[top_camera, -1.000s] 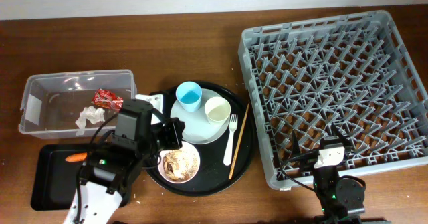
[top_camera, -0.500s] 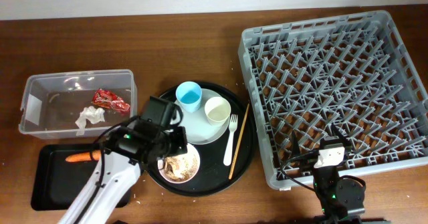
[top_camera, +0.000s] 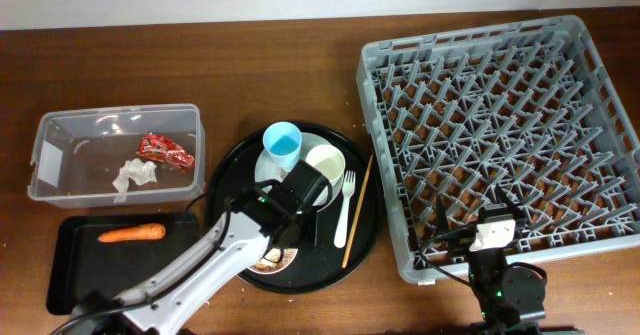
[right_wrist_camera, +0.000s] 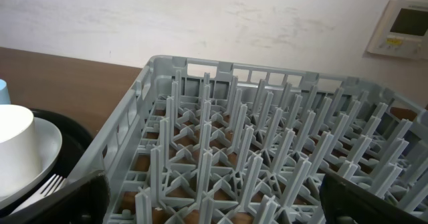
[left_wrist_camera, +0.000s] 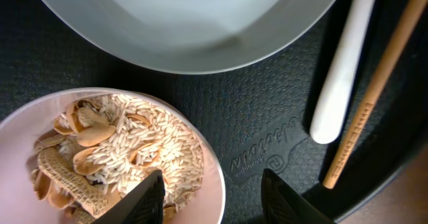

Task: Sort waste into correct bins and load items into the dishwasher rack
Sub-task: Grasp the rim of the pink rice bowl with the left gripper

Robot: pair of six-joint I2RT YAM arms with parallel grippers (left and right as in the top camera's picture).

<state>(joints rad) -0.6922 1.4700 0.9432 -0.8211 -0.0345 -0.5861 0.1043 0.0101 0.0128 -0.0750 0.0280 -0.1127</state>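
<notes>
the left gripper (left_wrist_camera: 217,198) hangs low over the round black tray (left_wrist_camera: 261,110), its two fingers set apart with a wide gap between them. the right-hand rim of the pale pink bowl (left_wrist_camera: 23,140) runs up through that gap: one finger sits over the inside of the bowl, above the beige rice scraps (left_wrist_camera: 144,144), and the other sits outside it, over bare tray. whether either finger touches the bowl i cannot tell from this close view; nothing looks clamped. from overhead the left arm covers most of the bowl, and only its near edge shows at the front of the tray.

just beyond the bowl lies the grey-green plate (left_wrist_camera: 187,23), carrying the blue cup (top_camera: 282,142) and the cream cup (top_camera: 324,162), both upright. to the right of the gripper, the white fork (left_wrist_camera: 338,70) and the wooden chopstick (left_wrist_camera: 374,90) lie side by side on the tray, close together, neither one touched.

the carrot (top_camera: 131,234) lies in the shallow black tray (top_camera: 65,270). the red wrapper (top_camera: 165,151) and the white tissue (top_camera: 135,173) sit in the clear tub (top_camera: 60,135).

the right gripper (right_wrist_camera: 214,184) rests at the near edge of the grey rack (top_camera: 500,105), its fingers spread wide with nothing between them, well apart from the dishes.
</notes>
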